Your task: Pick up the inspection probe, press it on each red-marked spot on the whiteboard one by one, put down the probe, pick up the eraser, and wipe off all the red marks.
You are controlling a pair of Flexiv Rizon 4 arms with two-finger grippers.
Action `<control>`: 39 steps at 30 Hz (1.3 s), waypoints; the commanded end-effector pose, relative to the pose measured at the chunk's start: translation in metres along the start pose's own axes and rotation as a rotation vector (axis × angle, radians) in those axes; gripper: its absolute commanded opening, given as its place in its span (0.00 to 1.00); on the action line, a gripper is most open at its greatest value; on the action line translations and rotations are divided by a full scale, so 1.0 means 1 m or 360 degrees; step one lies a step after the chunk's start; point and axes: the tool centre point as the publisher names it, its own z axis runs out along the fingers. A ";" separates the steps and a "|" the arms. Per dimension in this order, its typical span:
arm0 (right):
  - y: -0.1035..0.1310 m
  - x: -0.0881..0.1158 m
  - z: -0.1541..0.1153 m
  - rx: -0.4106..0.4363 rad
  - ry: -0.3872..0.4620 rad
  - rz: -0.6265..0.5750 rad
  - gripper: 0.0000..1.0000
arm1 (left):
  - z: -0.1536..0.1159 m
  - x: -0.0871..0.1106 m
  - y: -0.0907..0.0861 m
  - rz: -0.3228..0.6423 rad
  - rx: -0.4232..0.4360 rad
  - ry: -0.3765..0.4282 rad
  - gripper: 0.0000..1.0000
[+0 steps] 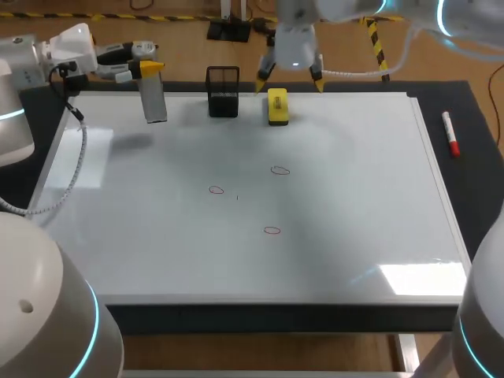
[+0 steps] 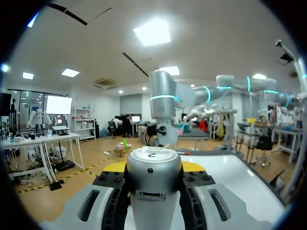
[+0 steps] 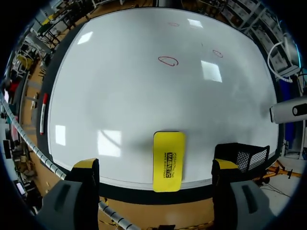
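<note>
Left pincer (image 1: 148, 71) clamps inspection probe (image 1: 154, 101); right pincer (image 1: 289, 81) open.
Probe over whiteboard's (image 1: 354, 197) far-left corner; yellow eraser (image 1: 277, 105) under right pincer; three red marks (image 1: 280, 170).

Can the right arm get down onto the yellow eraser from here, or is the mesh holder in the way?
Probably yes. The right gripper hangs open over the eraser, a yellow tip on either side of it and nothing between. The black mesh holder stands beside one tip, apart from the eraser, so watch that side.
</note>
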 end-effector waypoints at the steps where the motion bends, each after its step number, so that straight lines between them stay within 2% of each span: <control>1: -0.001 -0.007 0.009 -0.0011 0.0023 -0.0004 1.00 | 0.000 0.000 -0.001 0.0001 0.0001 0.0000 0.00; 16: 0.001 -0.010 0.032 0.0002 -0.0037 0.0095 1.00 | 0.000 0.000 -0.001 0.0001 0.0001 0.0000 0.00; 21: -0.001 -0.011 0.038 0.0003 -0.0030 0.0060 1.00 | 0.000 0.000 -0.001 0.0001 0.0001 0.0000 0.00; 39: -0.009 -0.013 0.040 -0.0009 -0.0007 0.0045 1.00 | 0.000 0.000 -0.001 0.0001 0.0001 0.0000 0.00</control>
